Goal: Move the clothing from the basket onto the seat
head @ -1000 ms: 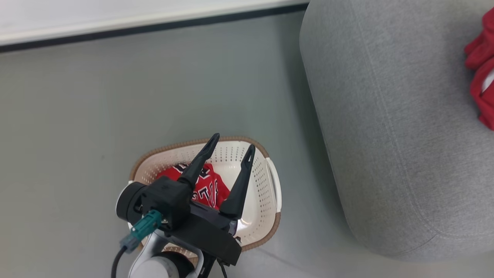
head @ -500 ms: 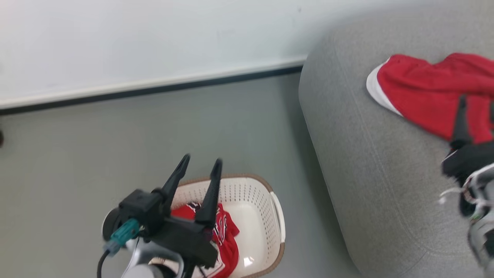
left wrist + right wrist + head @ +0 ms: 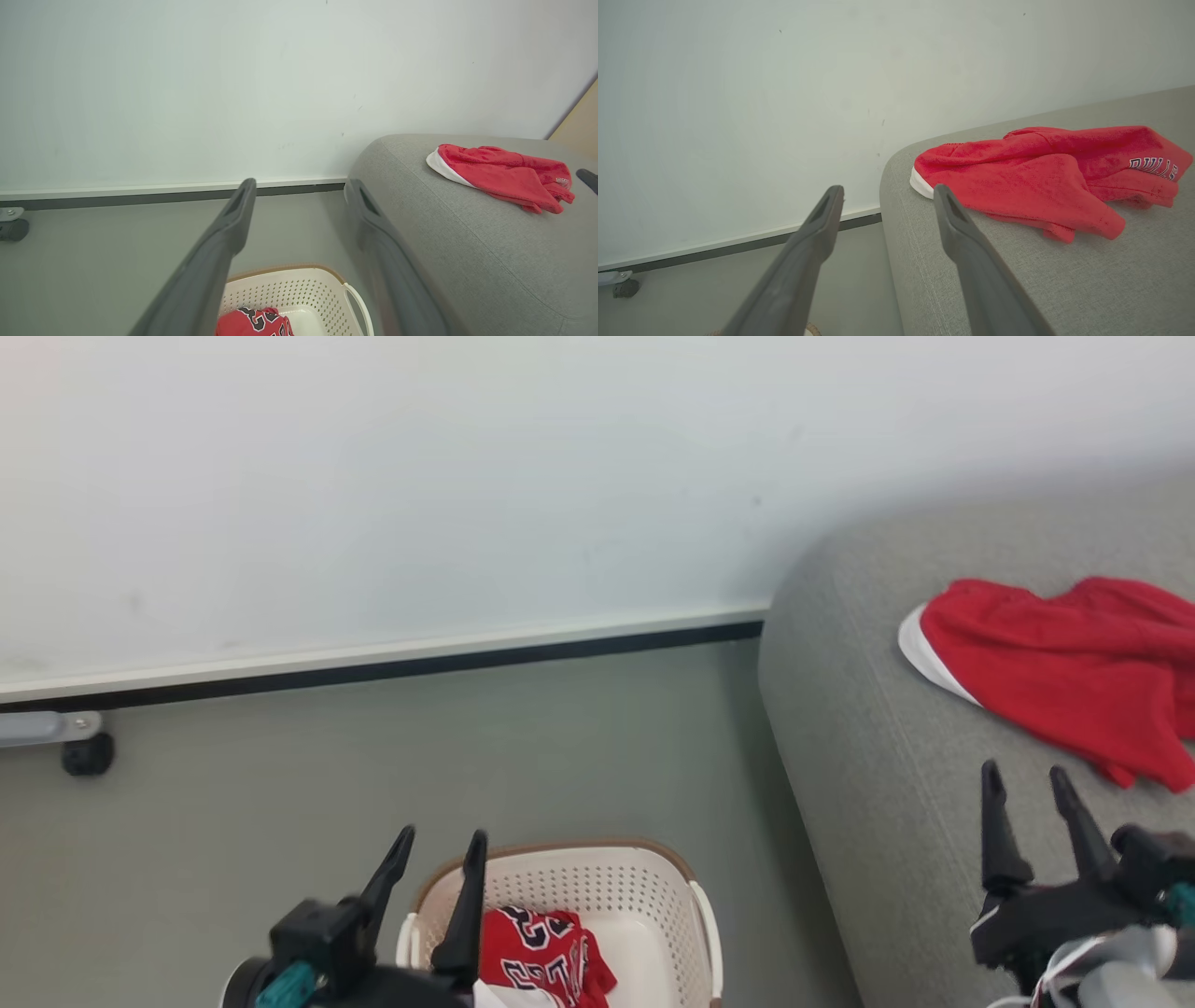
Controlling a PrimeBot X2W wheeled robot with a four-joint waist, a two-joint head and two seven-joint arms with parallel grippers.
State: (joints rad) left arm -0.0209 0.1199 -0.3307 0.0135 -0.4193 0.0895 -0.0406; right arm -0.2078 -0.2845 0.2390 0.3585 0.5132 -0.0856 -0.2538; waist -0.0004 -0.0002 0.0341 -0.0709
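The view has tipped up (the camera moved, not the things). Right gripper [image 3: 1025,775] is now back off the red garment [image 3: 1055,653], jaws spread and empty, and that garment lies on the seat [image 3: 887,784]. Left gripper [image 3: 441,840] hangs wide open by the rim of the basket [image 3: 607,887], holding nothing. So 1 delivered, I'd say, with 1 jersey [image 3: 541,952] still inside.

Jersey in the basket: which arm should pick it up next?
Left. The left gripper is open by the basket, its fingers well above the red jersey. The right gripper, also open, is over the sofa, away from the basket.
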